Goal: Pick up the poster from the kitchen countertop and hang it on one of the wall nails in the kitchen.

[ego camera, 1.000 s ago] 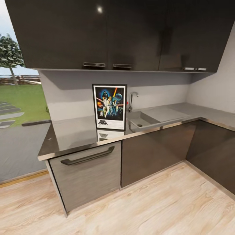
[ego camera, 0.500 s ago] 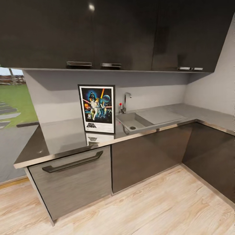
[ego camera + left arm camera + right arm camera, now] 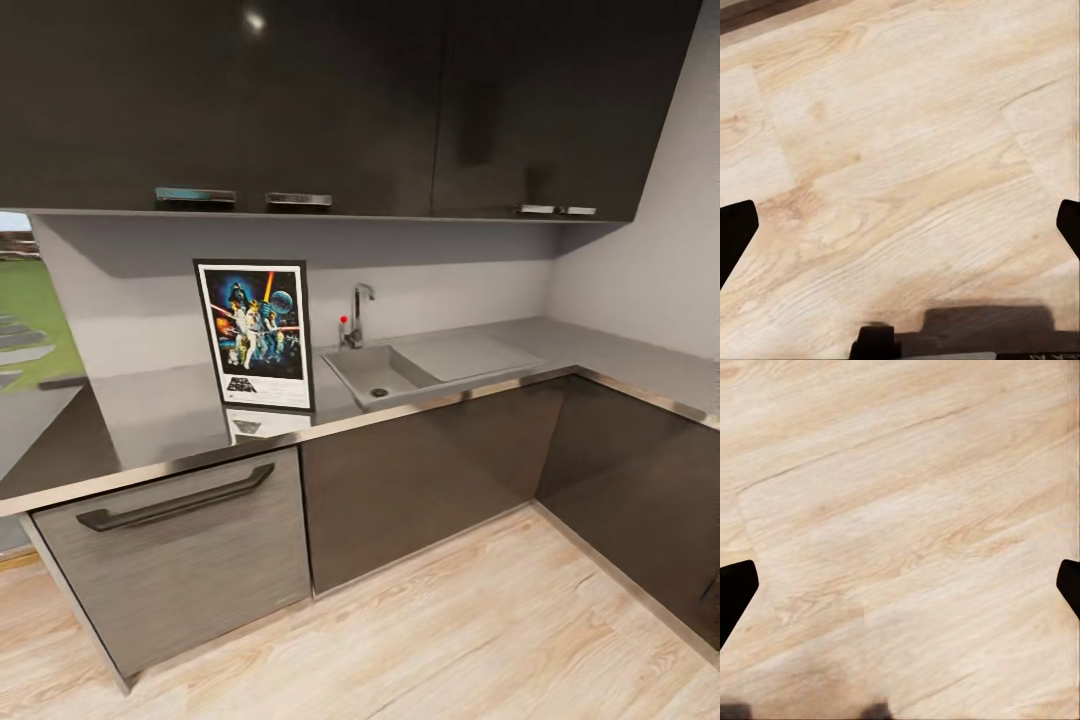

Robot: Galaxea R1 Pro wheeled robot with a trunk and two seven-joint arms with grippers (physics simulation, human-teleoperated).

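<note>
Hanging over the pale wood-plank floor, my left gripper shows its two dark fingertips at opposite edges of the left wrist view, so its jaws stand wide with nothing between them. My right gripper reads the same in the right wrist view: jaws wide and empty above the floor. In the head view, the portrait black-framed Star Wars poster stands upright on the long glossy grey surface, clear of the grey back wall, just beside the inset steel sink and its tap. I judge the poster light, stiff and flat, its glossy face likely slippery. The best hold would be the frame's side edges, or its top rail.
</note>
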